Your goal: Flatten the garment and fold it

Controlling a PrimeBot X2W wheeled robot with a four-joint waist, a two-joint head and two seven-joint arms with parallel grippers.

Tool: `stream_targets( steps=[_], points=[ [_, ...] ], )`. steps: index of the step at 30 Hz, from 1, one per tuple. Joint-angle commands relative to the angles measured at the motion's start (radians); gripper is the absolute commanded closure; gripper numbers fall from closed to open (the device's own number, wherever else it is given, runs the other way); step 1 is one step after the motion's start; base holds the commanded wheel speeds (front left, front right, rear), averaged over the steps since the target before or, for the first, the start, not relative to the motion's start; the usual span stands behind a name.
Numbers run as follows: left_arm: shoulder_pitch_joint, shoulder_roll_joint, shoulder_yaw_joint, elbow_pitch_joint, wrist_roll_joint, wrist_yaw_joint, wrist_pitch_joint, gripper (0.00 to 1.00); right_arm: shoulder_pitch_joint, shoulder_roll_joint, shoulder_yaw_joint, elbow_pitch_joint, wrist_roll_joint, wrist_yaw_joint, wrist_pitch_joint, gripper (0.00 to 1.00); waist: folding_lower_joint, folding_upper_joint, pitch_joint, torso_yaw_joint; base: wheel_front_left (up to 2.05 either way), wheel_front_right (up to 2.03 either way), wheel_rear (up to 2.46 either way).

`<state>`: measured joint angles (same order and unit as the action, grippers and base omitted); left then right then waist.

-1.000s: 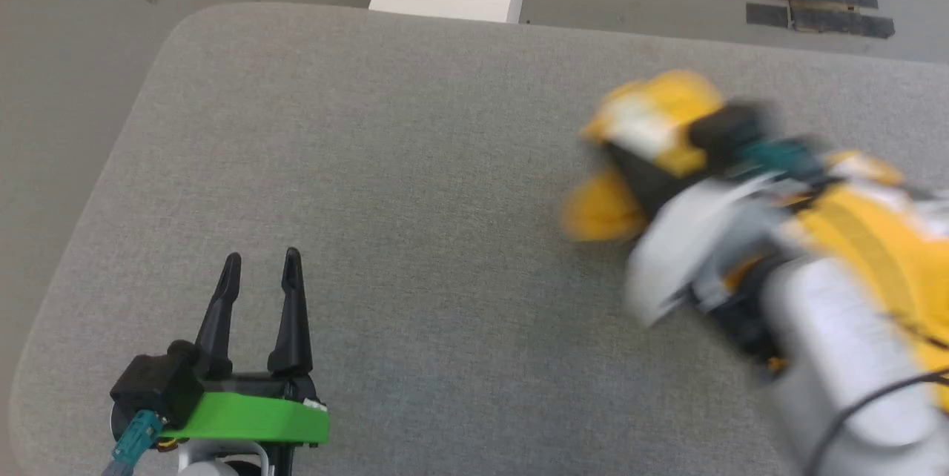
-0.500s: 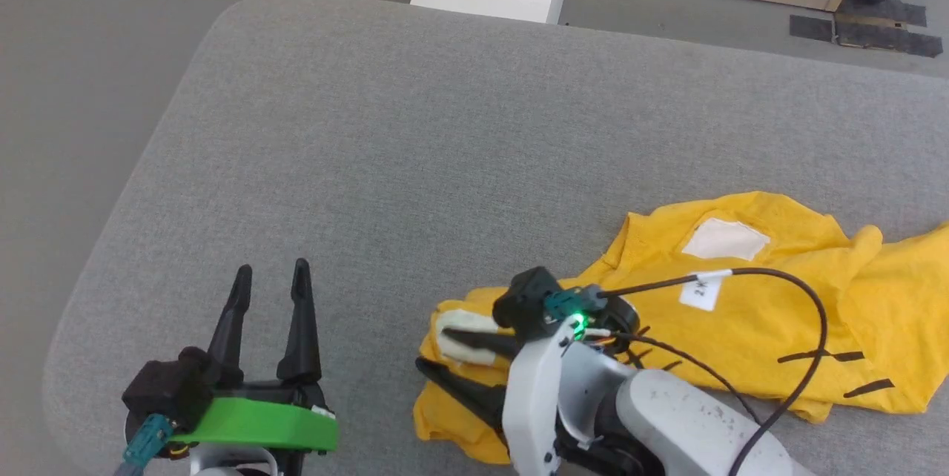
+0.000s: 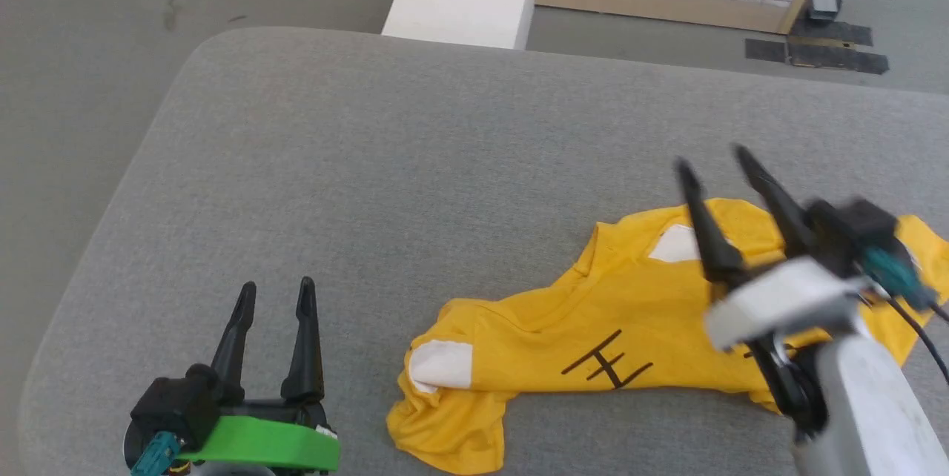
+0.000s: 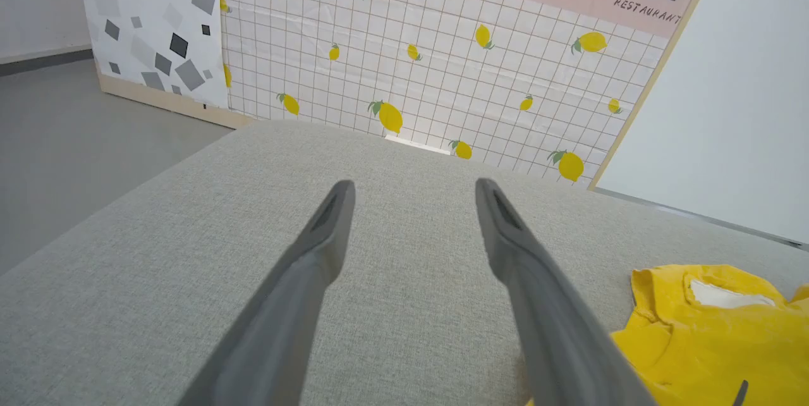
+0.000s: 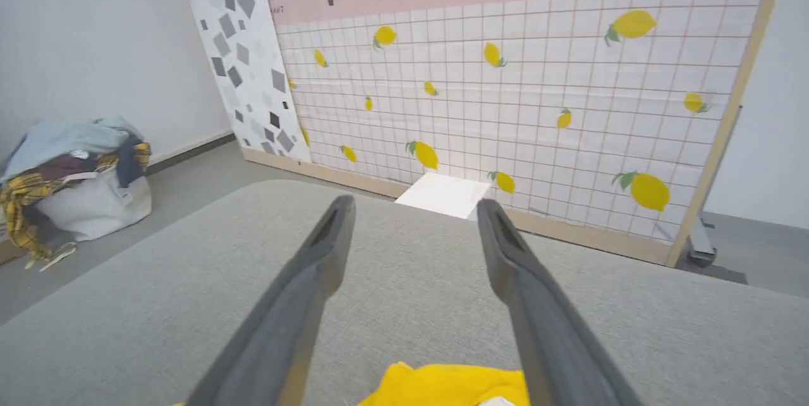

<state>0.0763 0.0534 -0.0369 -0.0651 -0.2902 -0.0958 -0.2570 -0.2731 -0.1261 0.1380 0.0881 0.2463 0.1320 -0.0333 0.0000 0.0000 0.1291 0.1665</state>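
The garment point(image 3: 593, 328), a yellow T-shirt, lies rumpled on the right half of the grey tabletop point(image 3: 371, 164), printed side up. It is not yet flat. Its left end is bunched into folds around a white patch point(image 3: 441, 365), and black stripes point(image 3: 608, 361) show near its middle. Its right part runs under your right arm, so you cannot see how that end lies. Resting loose on the cloth-covered surface, it looks ready to be pulled out by its edges.

Your right claw point(image 3: 708, 157) hangs above the garment's far side, a little blurred. Its two dark fingers are spread wide, with nothing between them and no cloth touching them. The right wrist view agrees: only bare tabletop shows between the fingers, with a strip of yellow below them.

Your left claw point(image 3: 276, 285) sits at the lower left over bare tabletop, just left of the bunched end and apart from it. Its fingers are also spread and empty. From there it seems placed to take the near left edge.
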Motion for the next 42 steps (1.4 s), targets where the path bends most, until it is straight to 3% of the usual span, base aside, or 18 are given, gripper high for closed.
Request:
stream_targets(
  steps=[1, 5, 7, 13, 17, 25, 34, 42],
  points=[
    [0.015, -0.003, 0.005, -0.005, 0.009, -0.005, -0.005, 0.0, 0.065, 0.032, -0.06, -0.039, -0.061, -0.001, -0.009, 0.0, 0.0, 0.0, -0.005, -0.022, 0.0, 0.0, 0.0],
    [0.026, -0.003, 0.016, -0.012, 0.018, -0.011, -0.005, 0.0, 0.213, 0.071, -0.231, -0.157, -0.167, -0.001, -0.021, 0.0, 0.0, 0.0, 0.0, -0.052, 0.0, 0.0, 0.0],
    [0.028, -0.003, 0.019, -0.016, 0.024, -0.014, -0.005, 0.0, 0.271, 0.075, -0.281, -0.196, -0.165, -0.001, -0.03, 0.0, 0.0, 0.0, 0.005, -0.066, 0.0, 0.0, 0.0],
    [0.01, 0.008, 0.013, -0.03, 0.048, -0.022, -0.005, 0.0, 0.365, 0.076, -0.341, -0.221, -0.073, -0.001, -0.062, 0.0, 0.0, 0.0, 0.027, -0.108, 0.0, 0.0, 0.0],
    [-0.073, 0.049, -0.034, -0.032, 0.075, -0.028, 0.0, 0.0, 0.354, 0.076, -0.351, -0.225, -0.061, -0.001, -0.077, 0.0, 0.0, 0.0, 0.053, -0.122, 0.0, 0.0, 0.0],
    [-0.361, 0.142, -0.27, 0.035, 0.074, -0.034, 0.189, 0.0, 0.306, 0.076, -0.369, -0.245, -0.065, -0.001, -0.08, 0.0, 0.0, 0.0, 0.11, -0.121, 0.0, 0.0, 0.0],
    [-0.609, 0.2, -0.573, 0.217, -0.083, -0.035, 0.374, 0.0, 0.273, 0.076, -0.373, -0.282, -0.07, -0.001, -0.062, 0.0, 0.0, 0.0, 0.19, -0.15, 0.0, 0.0, 0.0],
    [-0.715, 0.254, -0.74, 0.372, -0.221, -0.035, 0.468, 0.0, 0.256, 0.076, -0.378, -0.307, -0.068, -0.001, -0.047, 0.0, 0.0, 0.0, 0.25, -0.173, 0.0, 0.0, 0.0]
  ],
)
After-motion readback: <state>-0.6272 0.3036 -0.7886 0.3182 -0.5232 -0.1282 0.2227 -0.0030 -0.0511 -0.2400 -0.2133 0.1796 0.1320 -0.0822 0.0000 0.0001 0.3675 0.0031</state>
